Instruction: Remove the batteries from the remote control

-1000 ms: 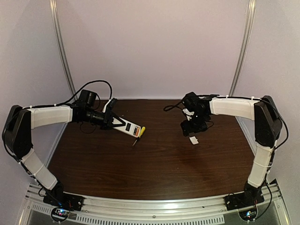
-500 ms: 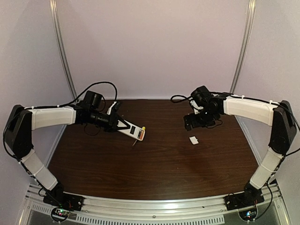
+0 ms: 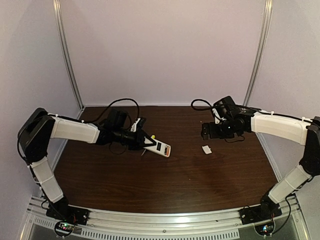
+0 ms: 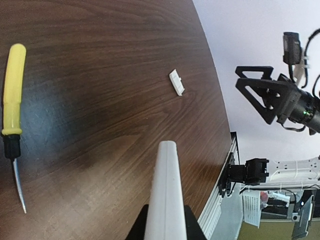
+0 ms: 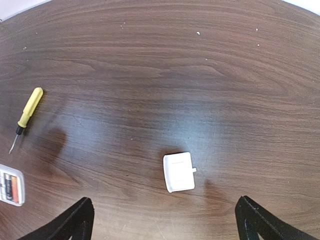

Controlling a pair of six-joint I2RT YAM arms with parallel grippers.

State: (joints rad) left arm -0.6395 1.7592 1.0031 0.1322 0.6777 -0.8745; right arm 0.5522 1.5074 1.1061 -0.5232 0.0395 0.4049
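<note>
Seen from above, the left arm reaches low across the dark wooden table, elbow raised at the left edge and forearm nearly level, its left gripper clamped on one end of the remote control. The remote juts out toward the table's middle, just in front of a yellow-handled screwdriver. Opposite, the right arm stretches in from the right side, forearm sloping down to the right gripper, which hangs above the wood just behind a small white cover piece lying on its own. The left wrist camera looks along the remote's thin white edge, pinched between the two fingers at the bottom of the view. The screwdriver lies flat on the table at the left, the cover piece farther off, and the other arm's black fingers are raised in the background. The right wrist camera looks down with its fingers spread wide and holding nothing. The cover piece lies between them on the wood, and at the lower left corner the remote's open end shows the batteries, one orange and one dark, seated in their compartment.
</note>
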